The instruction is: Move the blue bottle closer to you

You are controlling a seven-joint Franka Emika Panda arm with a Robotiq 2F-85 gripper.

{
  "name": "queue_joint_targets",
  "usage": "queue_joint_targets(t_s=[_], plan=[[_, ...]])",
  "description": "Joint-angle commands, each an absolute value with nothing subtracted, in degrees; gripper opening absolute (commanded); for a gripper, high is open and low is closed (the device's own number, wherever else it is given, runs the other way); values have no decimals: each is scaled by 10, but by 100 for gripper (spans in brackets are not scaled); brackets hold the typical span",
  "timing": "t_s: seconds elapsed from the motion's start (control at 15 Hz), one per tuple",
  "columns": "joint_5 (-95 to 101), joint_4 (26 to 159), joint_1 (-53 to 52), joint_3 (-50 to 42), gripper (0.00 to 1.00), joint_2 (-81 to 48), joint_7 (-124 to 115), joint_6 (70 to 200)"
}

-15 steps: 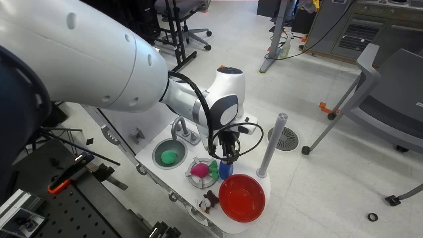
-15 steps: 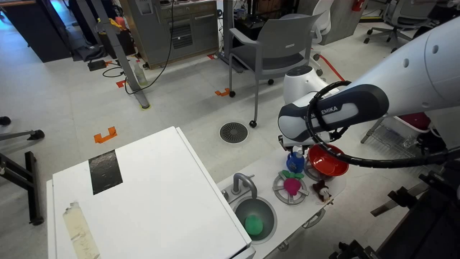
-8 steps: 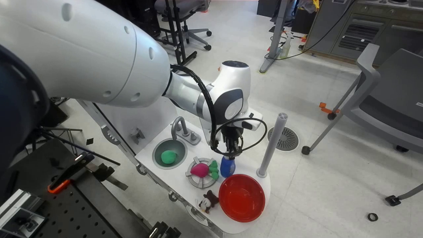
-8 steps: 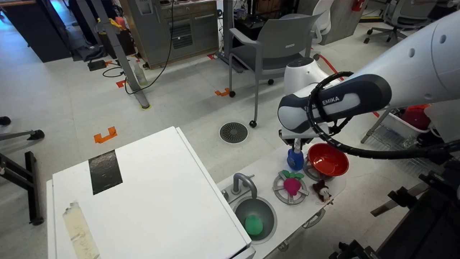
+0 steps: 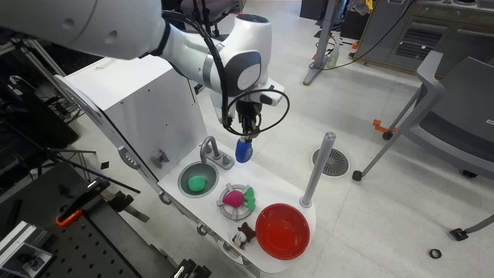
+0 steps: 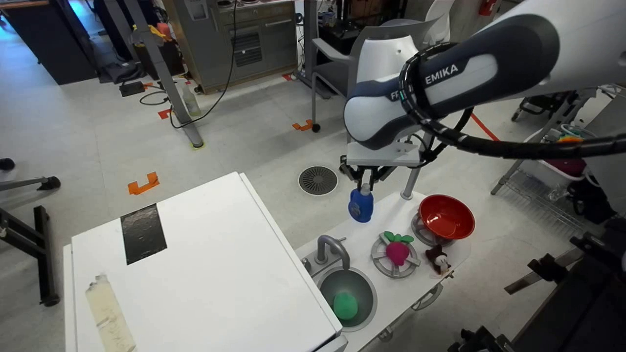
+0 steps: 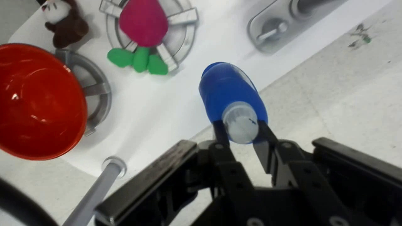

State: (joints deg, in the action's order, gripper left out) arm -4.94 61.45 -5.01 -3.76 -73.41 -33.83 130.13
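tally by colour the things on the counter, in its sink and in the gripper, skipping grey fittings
Red: 1, bowl
Blue: 1, bottle in gripper
Green: 1, round thing in sink
Pink-and-green: 1, leafy toy
Brown-and-white: 1, plush toy
Total: 5

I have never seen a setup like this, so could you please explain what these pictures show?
The machine is a robot arm with a black gripper at its end. Two pictures come from cameras outside the robot, looking down at the scene; the close-up comes from a camera on its wrist.

On the white counter are a red bowl over a grey burner ring, a pink-and-green item on a second ring, and a small brown-and-white figure. A green round object sits in the sink.

The gripper is closed on the blue bottle near its top; the bottle seems to hang in the air by the counter's edge.
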Motion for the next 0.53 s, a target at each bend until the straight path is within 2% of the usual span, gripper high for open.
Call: queue_joint_targets(t_s=[0.0,0.2,0.27,0.47], plan=[[-59,754,-60,4,8,-665,-295,1353],[-52,843,-69,21,12,-640,-283,1387],[-48,873,-74,17,16,-634,-285,1397],[-55,959,-98,-7,18,-616,-275,1432]])
